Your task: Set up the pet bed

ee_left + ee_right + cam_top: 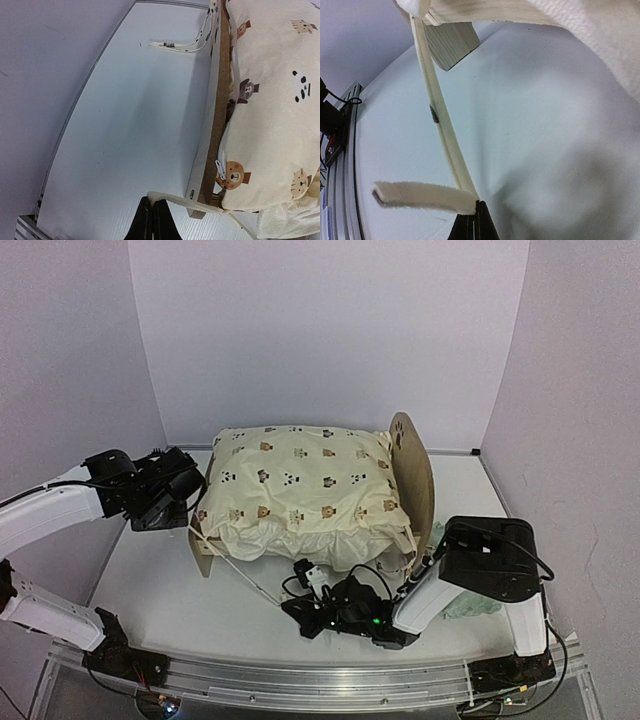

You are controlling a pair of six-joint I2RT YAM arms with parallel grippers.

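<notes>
On the table (150, 575), the bed (413, 470) sits under its cushion (300, 490). The right gripper (475, 210) is clamped on a taut tie (441, 132); the left gripper (152, 210), fingers together, touches another, hold unclear. A harder pull could drag the bed or slip the tie.

You are looking at a flat white tabletop (150, 580) sitting between plain pale lilac-grey walls (330, 330); soft, even light is falling across it, and a silver aluminium rail (300, 680) is running along its near edge.
</notes>
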